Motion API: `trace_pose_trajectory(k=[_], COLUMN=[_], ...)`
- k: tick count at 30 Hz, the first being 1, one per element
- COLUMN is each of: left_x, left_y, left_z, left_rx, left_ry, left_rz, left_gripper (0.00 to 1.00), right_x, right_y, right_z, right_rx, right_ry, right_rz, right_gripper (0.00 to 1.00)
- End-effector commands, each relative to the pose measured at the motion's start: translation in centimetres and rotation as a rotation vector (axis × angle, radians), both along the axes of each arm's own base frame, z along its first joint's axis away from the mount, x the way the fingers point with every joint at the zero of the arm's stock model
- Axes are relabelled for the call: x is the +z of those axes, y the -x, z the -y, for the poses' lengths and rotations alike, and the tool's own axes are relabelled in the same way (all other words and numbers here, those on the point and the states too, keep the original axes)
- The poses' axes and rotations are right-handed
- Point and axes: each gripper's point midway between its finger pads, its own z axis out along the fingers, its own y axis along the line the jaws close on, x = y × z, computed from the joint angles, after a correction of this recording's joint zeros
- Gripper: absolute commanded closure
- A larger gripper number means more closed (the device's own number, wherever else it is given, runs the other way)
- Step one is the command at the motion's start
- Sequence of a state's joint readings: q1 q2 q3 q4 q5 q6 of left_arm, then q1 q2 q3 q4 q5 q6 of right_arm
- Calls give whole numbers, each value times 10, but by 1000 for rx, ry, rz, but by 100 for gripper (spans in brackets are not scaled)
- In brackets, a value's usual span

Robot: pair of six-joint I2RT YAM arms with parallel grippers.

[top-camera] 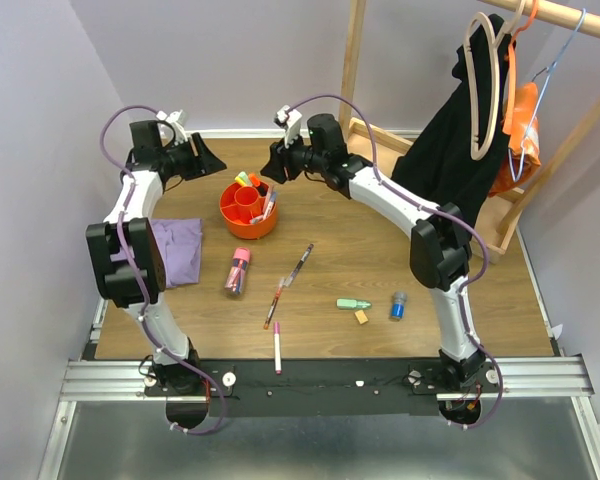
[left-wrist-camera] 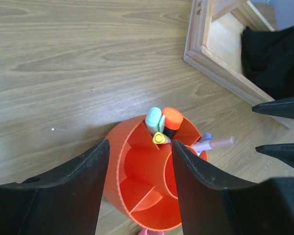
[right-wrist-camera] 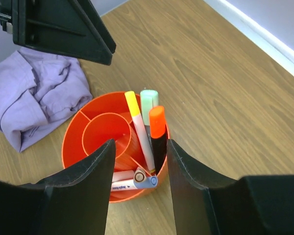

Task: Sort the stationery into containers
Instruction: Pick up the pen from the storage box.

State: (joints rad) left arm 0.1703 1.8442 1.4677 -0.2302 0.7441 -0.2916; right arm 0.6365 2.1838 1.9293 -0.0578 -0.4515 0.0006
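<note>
Wooden table [top-camera: 429, 325]; orange tub [top-camera: 248, 233] near the back, already holding several markers [right-wrist-camera: 157, 122]; left gripper [left-wrist-camera: 139, 142] and right gripper [right-wrist-camera: 139, 142] above it, both spread, empty; yet to sort: three pens [top-camera: 300, 262], pink-capped tube [top-camera: 238, 271], green highlighter [top-camera: 354, 304], eraser [top-camera: 361, 318], blue cylinder [top-camera: 397, 305].

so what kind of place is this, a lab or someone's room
Probably a robot lab cell, not a home: two arms bolted to a metal rail at a wooden table, plain walls close around, a clothes rack with a black garment.
</note>
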Motion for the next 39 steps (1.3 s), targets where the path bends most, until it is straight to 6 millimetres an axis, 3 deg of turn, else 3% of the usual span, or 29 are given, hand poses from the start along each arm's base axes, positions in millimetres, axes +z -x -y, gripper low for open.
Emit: trace_pose_trajectory(k=[1, 6, 14, 33, 39], left_x=[-11, -17, -28, -40, -42], left_y=[0, -4, 0, 10, 8], left_z=[25, 48, 47, 51, 51], left_rx=[-90, -138, -142, -165, -160], left_ry=[-18, -35, -53, -52, -55], left_rz=[-17, -19, -49, -88, -91], left_gripper=[41, 47, 60, 63, 71], right_x=[3, 4, 0, -6, -7], right_y=[6, 4, 3, -2, -4], right_z=[9, 14, 25, 24, 23], right_rx=[-37, -56, -72, -77, -80], right_ry=[3, 2, 11, 8, 11], right_rz=[-37, -31, -40, -48, -42], right_gripper=[46, 46, 46, 46, 46])
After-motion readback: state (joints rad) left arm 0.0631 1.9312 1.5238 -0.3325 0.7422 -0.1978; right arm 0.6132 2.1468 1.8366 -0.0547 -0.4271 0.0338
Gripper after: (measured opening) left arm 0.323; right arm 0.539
